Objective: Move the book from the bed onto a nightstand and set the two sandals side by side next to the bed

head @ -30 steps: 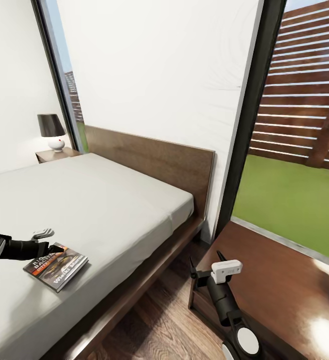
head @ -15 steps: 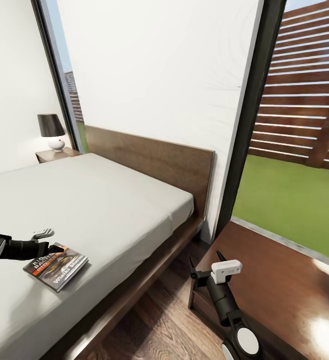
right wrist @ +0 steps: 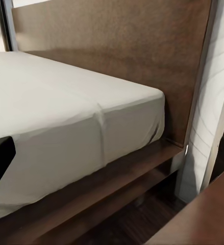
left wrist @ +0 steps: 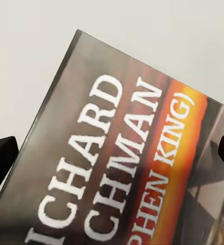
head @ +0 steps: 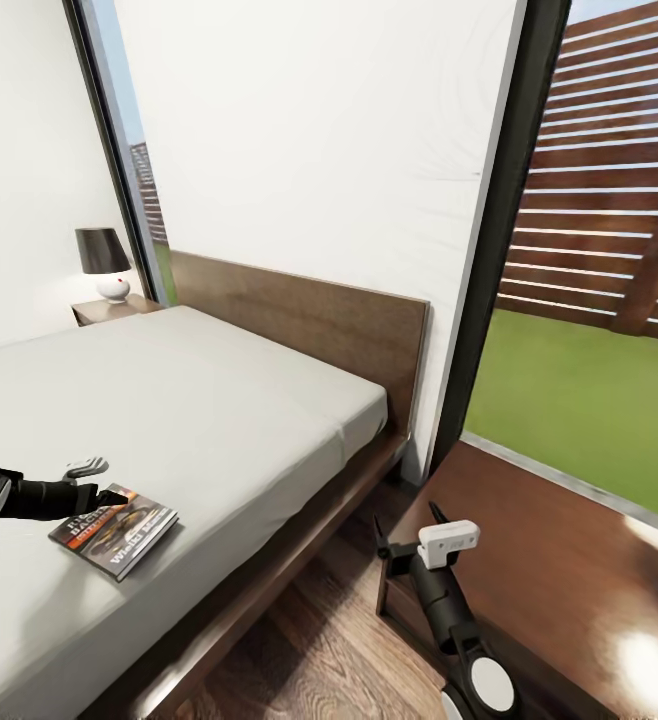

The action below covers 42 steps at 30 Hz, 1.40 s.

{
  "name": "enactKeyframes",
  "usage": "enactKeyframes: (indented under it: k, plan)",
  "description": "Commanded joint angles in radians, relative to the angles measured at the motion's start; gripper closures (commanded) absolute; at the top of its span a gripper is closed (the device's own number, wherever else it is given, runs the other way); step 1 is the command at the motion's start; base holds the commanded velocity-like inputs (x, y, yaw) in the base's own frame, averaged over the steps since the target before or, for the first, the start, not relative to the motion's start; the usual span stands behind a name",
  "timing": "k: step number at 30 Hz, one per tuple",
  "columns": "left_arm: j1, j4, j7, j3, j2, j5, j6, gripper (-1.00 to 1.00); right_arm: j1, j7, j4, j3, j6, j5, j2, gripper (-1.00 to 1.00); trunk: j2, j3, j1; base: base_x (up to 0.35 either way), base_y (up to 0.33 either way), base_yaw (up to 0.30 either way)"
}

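While the left gripper [head: 109, 497] spreads wide over it, the thin glossy book [head: 115, 531] lies flat on the smooth grey bed [head: 219, 420]; right gripper [head: 381, 540] state indeterminate.

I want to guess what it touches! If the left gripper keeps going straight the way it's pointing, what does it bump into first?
Most likely the book. The left gripper points at it on the bed's mattress, and in the left wrist view the cover sits between the two open fingertips. How much gap is left is hard to judge.

The book [left wrist: 127, 168] filled most of the frame, tilted, its dark cover crossed by an orange band with white lettering. Pale grey mattress [left wrist: 142, 30] lay above it. Dark fingertips [left wrist: 0, 161] showed at the left and right edges, spread apart.
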Motion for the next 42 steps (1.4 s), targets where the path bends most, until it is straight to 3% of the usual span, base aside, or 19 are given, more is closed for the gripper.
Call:
enactKeyframes:
  k: [1,42]
  plan:
    - [0.001,0.005,-0.006,0.002,-0.001,-0.024,0.014,-1.00,-0.001,-0.008,0.000,0.006,-0.003,-0.002,-0.001,-1.00,0.000,-0.001,0.000,-0.008,0.000,0.000]
    - [0.001,0.005,-0.005,0.002,0.000,-0.024,0.014,-1.00,-0.001,-0.008,0.000,0.016,-0.003,-0.002,-0.001,-1.00,0.000,-0.001,0.000,-0.001,-0.019,0.000]
